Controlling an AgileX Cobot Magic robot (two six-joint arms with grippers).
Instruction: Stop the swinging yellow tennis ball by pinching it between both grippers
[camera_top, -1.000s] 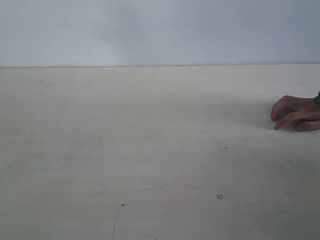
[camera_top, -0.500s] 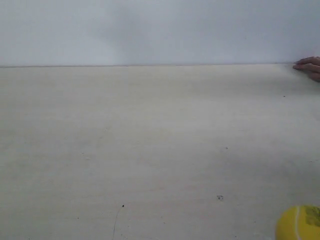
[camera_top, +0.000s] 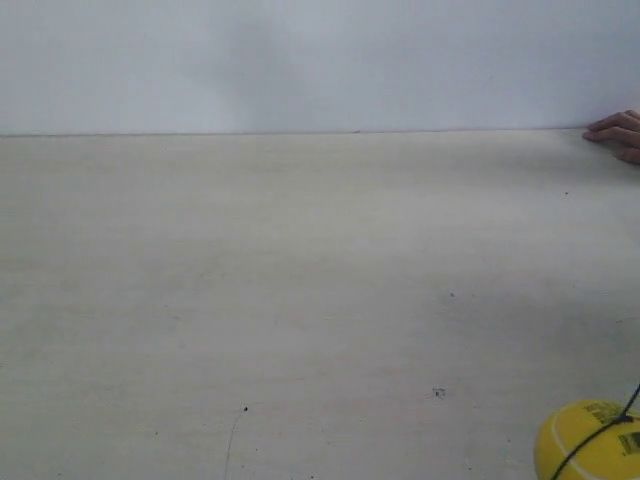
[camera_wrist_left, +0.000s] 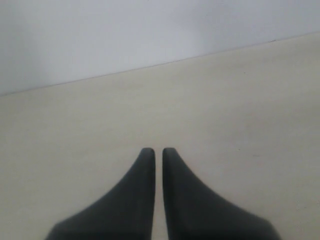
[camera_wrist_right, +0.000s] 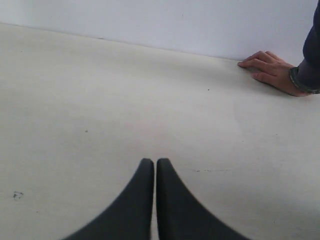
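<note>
Appearing at the near right edge of the exterior view, the yellow tennis ball (camera_top: 588, 445) sat low over the pale table (camera_top: 300, 300) with a thin dark string (camera_top: 600, 434) across it. The left gripper (camera_wrist_left: 158, 150) and right gripper (camera_wrist_right: 151, 161) each had their 2 jaws pressed almost together, gripping nothing. A person's hand (camera_top: 619, 134) lay at the far right.

Matt surfaces, one fuzzy ball
The pale cream tabletop (camera_top: 300, 300) looks matt and faintly grained; the bright yellow tennis ball (camera_top: 572, 435) is felt-fuzzy; the left gripper (camera_wrist_left: 158, 150) and right gripper (camera_wrist_right: 151, 161) are smooth matt black, plastic-looking.
</note>
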